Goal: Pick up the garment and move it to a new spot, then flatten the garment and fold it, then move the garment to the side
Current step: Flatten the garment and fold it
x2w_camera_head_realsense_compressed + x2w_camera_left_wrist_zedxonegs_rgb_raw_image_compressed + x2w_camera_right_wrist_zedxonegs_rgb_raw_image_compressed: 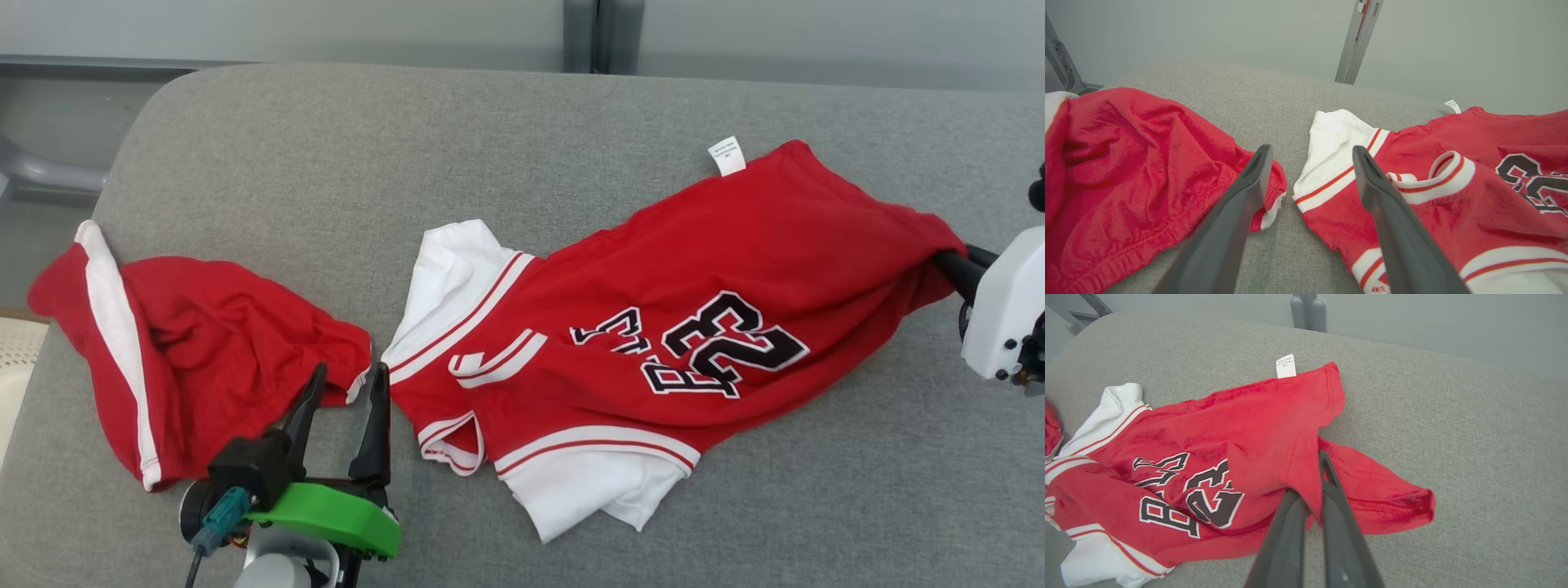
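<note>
Grey woven upholstery (pixel 522 163) covers a broad cushioned surface with a rounded far-left corner, a pale wall and two metal posts behind it. Two garments lie on it. One red jersey (pixel 653 327), white-trimmed and bearing a black 23, is spread across the middle and right, with a single white label (pixel 727 155) sticking out at its far edge. One crumpled pair of red shorts (pixel 212 343) with a white side stripe sits at the left, its outer part reaching the cushion's left edge. Between the two is a narrow strip of bare grey. Two grippers are in sight. The left gripper (pixel 349 371) has its fingers spread with nothing between them, tips over that strip: one finger above the shorts' hem, the other just beside the jersey's striped white sleeve. The right gripper (pixel 1310 490) is clamped on a raised fold of the jersey's red cloth at the garment's right end. Bare upholstery lies open behind both garments, along the near edge right of the jersey, and well beyond the pinched end.
</note>
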You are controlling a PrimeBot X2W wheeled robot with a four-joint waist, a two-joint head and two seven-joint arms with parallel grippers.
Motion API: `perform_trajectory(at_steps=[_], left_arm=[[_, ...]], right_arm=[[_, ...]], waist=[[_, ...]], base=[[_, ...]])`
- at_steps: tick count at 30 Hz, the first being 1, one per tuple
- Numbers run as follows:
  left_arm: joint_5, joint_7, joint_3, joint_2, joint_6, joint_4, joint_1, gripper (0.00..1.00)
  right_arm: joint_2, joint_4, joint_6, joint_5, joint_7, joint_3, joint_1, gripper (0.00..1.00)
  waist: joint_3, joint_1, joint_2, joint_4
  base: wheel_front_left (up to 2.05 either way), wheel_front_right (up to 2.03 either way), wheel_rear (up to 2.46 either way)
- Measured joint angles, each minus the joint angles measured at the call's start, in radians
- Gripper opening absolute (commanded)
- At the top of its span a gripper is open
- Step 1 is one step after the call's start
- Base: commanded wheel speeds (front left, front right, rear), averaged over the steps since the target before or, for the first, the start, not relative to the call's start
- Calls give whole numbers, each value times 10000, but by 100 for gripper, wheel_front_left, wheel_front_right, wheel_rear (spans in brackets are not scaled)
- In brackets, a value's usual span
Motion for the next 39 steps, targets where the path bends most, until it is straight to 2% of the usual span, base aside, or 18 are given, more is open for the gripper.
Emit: perform_trajectory(at_steps=[5, 10, 11, 14, 17, 21, 24, 31, 35, 39], left_arm=[[-36, 0, -123, -111, -79, 54, -266, 100], [-50, -2, -132, -196, -136, 153, -478, 100], [-58, -2, -134, -203, -153, 182, -489, 100], [-61, -2, -128, -224, -167, 293, -497, 100], [-58, -2, -61, -236, -171, 374, -492, 100], [2, -2, 65, -242, -169, 395, -394, 100], [58, -2, 153, -232, -171, 420, -243, 100], [234, -2, 219, -226, -178, 364, -67, 100], [267, -15, 232, -222, -180, 316, -32, 100], [303, -15, 198, -213, -215, 297, -34, 100]], right_arm=[[552, -42, 0, -113, 995, 115, -11, 0], [1080, 1325, 0, -585, 907, 583, -872, 0], [1177, 1687, 0, -690, 754, 660, -1058, 100], [1269, 2527, 0, -1037, 345, 1022, -1453, 100], [1436, 3005, 0, -886, -58, 1331, -1641, 100], [1331, 3009, 0, -704, -709, 1524, -1613, 100], [1407, 2531, 0, -441, -1281, 1528, -1329, 100], [1657, 1386, 0, -280, -3060, 384, 3, 100], [2025, 1436, 0, -591, -4063, -506, 844, 100], [2485, 1944, 0, -840, -4869, -965, 1114, 100]], waist=[[216, 0, 0, 385], [445, 0, 0, 853], [487, 0, 0, 950], [564, 0, 0, 1200], [536, 0, 0, 1349], [345, 0, 0, 1332], [185, 0, 0, 1158], [-311, 1, 0, 416], [-555, 0, 0, 68], [-637, 0, 0, -84]], base=[[0, 0, 0], [0, 0, 0], [0, 0, 0], [0, 0, 0], [0, 0, 0], [0, 0, 0], [0, 0, 0], [0, 0, 0], [0, 0, 0], [0, 0, 0]])
